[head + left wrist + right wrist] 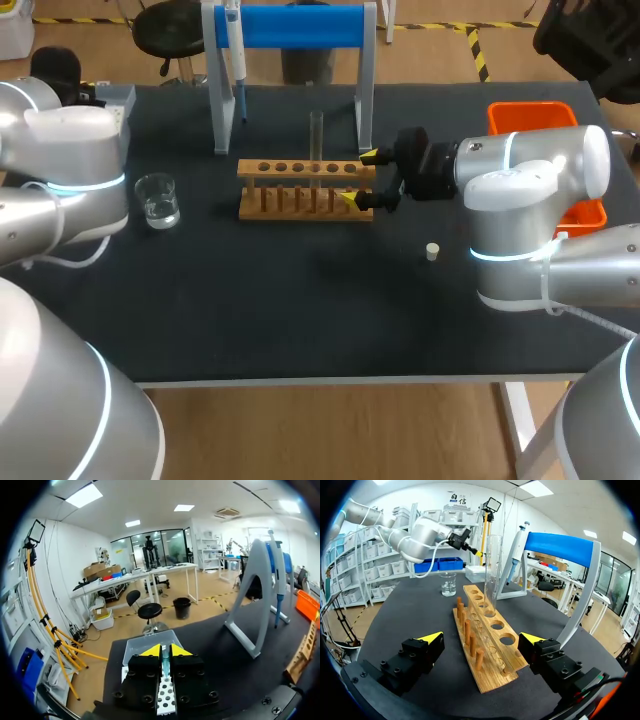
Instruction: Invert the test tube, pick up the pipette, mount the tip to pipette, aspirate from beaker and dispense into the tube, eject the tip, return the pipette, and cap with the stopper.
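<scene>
The test tube [316,140] stands upright in the wooden rack [300,168] at mid-table, in the third hole from the rack's right end. It is a tall, thin, clear glass cylinder that looks empty; I cannot tell which end is the mouth. The right gripper [360,177] has its fingers spread wide, one on the far side and one on the near side of the rack's right end. It is short of the tube and touches nothing. Fetching a pipette tip looks like the step in hand. To turn the tube well, grip the glass above the rack from two sides, squeeze lightly because glass is slick and brittle, and lift straight up until it clears the hole before rotating. The left gripper [164,651] hangs at the far left with its fingers nearly closed on a pipette tip. The pipette [235,60] hangs on its stand [290,25], while the beaker [157,200] and stopper [432,251] wait on the table.
</scene>
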